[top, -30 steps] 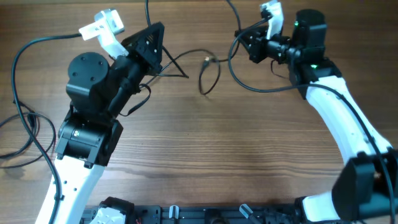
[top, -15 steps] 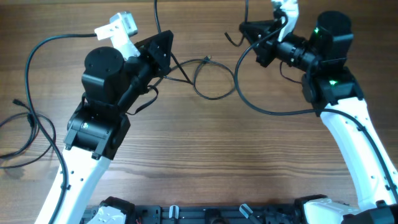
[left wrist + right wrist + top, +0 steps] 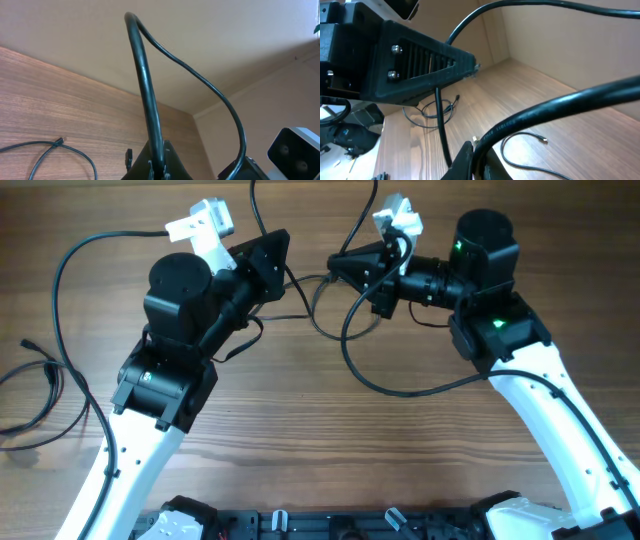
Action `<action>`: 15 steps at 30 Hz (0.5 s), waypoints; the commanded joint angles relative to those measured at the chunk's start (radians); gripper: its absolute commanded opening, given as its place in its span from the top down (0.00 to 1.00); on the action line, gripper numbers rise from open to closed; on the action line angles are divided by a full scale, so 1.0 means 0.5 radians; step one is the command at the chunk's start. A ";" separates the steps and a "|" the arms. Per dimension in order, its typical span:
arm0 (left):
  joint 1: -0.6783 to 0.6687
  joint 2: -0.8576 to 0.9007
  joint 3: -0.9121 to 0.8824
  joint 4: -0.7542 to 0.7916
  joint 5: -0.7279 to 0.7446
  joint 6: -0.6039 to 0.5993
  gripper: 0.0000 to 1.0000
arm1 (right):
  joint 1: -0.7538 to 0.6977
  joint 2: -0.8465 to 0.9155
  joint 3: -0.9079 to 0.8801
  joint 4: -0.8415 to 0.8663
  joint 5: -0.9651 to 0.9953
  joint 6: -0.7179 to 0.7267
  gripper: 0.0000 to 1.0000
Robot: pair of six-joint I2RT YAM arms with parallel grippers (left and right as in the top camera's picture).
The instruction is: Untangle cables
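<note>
A thin black cable [image 3: 322,318] hangs in a slack loop between my two grippers, which are close together at the far middle of the table. My left gripper [image 3: 283,270] is shut on one part of it. My right gripper [image 3: 336,265] is shut on another part. In both wrist views the thin cable rises from the jaws [image 3: 162,172] [image 3: 475,161]. The thin cable [image 3: 440,125] runs down in front of the right wrist camera. Another thin cable with a plug end [image 3: 59,142] lies on the wood. One more thin cable [image 3: 45,375] lies at the left edge.
The right arm's thick camera cable [image 3: 400,390] sags in a wide loop over the table's middle. The left arm's camera cable [image 3: 75,255] arcs out to the left. A silver-tipped cord [image 3: 542,141] lies on the wood. A black rail [image 3: 330,525] runs along the front edge.
My right gripper has swung left towards the left gripper, so the cable between them has gone slack into a narrow loop. The left gripper has moved a little right and down.
</note>
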 commanded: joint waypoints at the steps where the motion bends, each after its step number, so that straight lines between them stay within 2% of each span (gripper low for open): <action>1: -0.014 0.011 0.013 0.010 0.002 0.031 0.96 | 0.043 -0.007 0.020 0.004 -0.053 -0.037 0.94; 7: -0.014 0.011 0.013 -0.137 0.002 0.048 0.96 | 0.085 -0.007 0.021 0.037 0.042 -0.009 0.95; 11: -0.014 0.011 0.013 -0.246 0.009 0.298 0.96 | 0.085 -0.007 0.021 0.137 0.166 0.140 0.95; 15: -0.014 0.011 0.013 -0.265 0.377 0.692 0.96 | 0.085 -0.007 0.021 0.223 0.216 0.275 0.95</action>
